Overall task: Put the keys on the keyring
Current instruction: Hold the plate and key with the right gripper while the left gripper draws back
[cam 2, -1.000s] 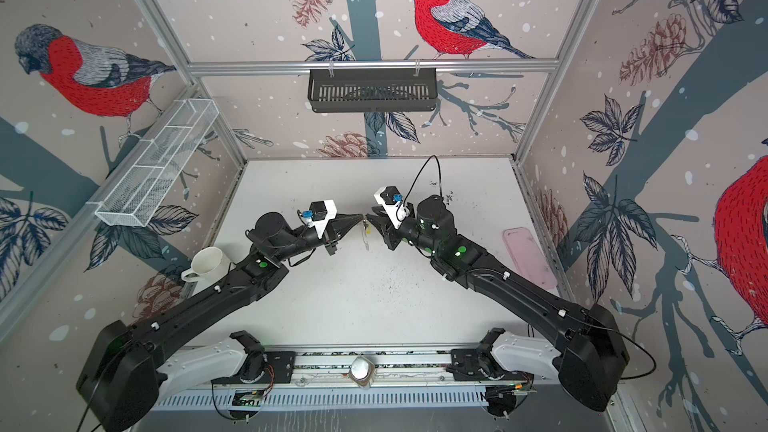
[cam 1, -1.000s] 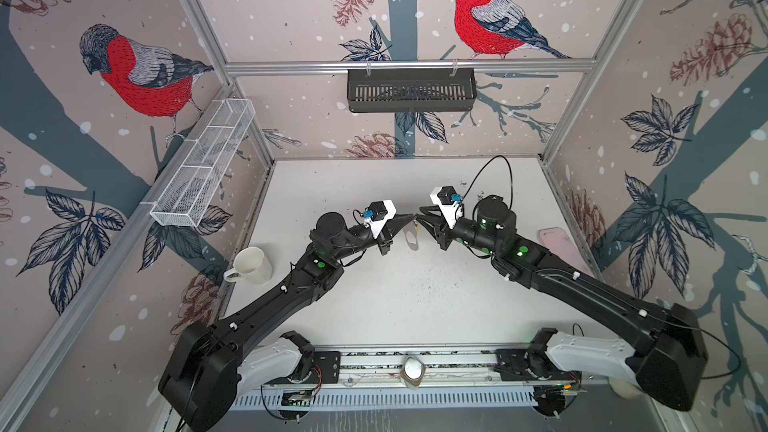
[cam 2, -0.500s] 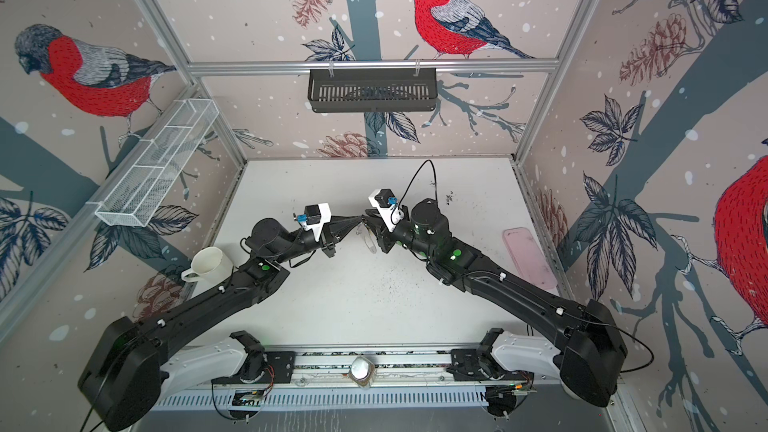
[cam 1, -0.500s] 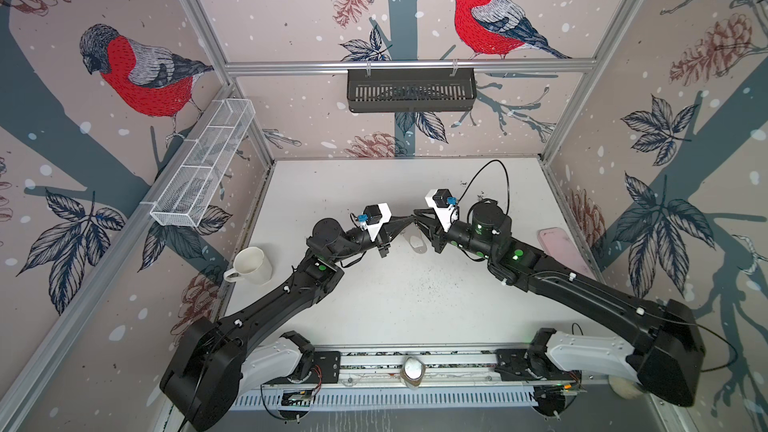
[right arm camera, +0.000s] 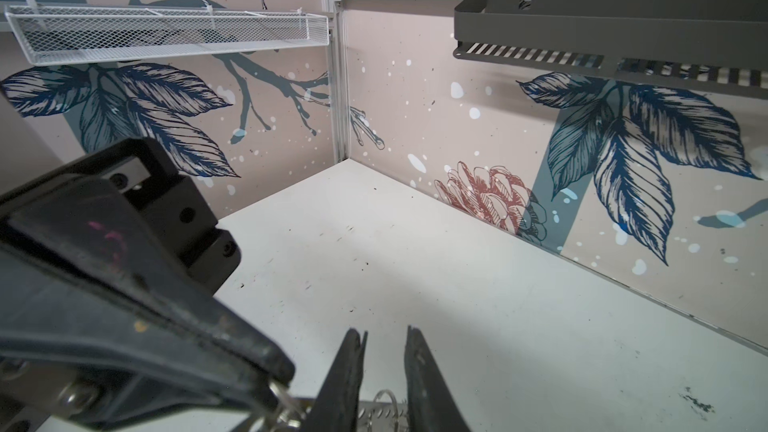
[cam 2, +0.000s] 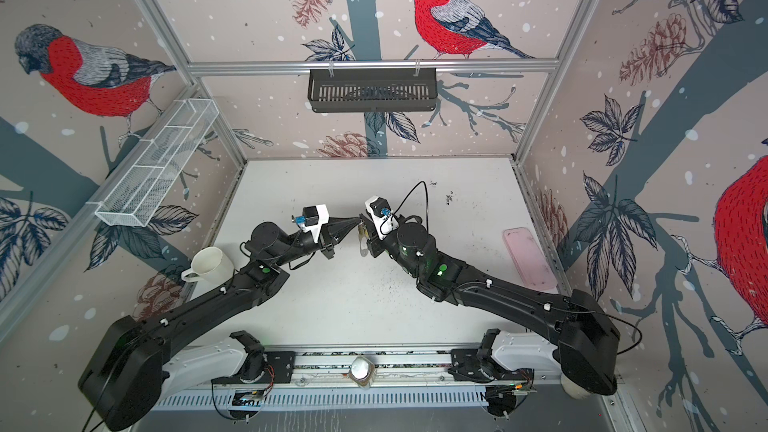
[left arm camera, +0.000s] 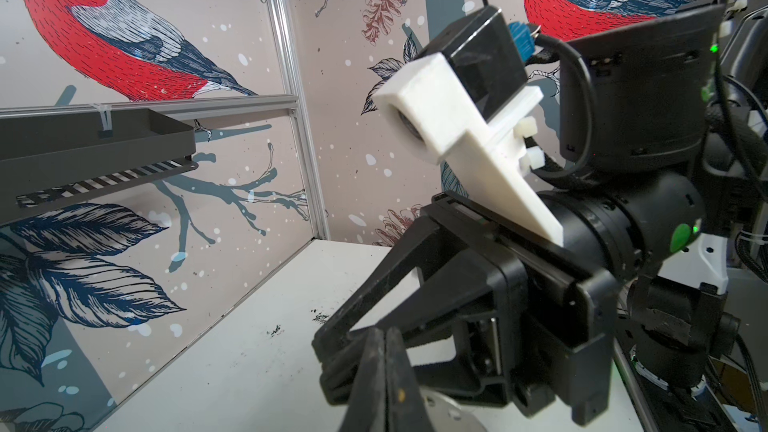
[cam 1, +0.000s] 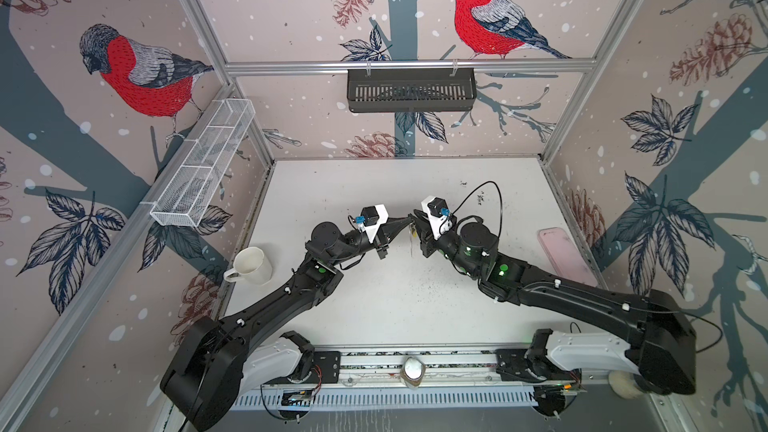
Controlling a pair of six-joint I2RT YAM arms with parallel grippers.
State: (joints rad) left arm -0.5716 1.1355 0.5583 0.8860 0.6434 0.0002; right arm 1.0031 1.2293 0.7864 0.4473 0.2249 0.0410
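Right wrist view: right gripper [right arm camera: 384, 371] fingers parted by a narrow gap, nothing clearly between them; perforated keyring [right arm camera: 376, 413] with small metal rings just below the tips, above table [right arm camera: 457, 284]. Left gripper [right arm camera: 274, 384] pinched tight, tip at a small ring; what's held, can't tell. Both top views: grippers tip-to-tip mid-table, yellowish keys [cam 2: 363, 232] dangling between. Mug [cam 1: 251, 265] at left edge, pink case [cam 1: 565, 257] at right.

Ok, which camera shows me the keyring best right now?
The right wrist view: the keyring is close to the camera, at the frame edge, with its small holes and a little ring visible. The left wrist view shows only a bare corner of it. In both top views it is a tiny sliver.
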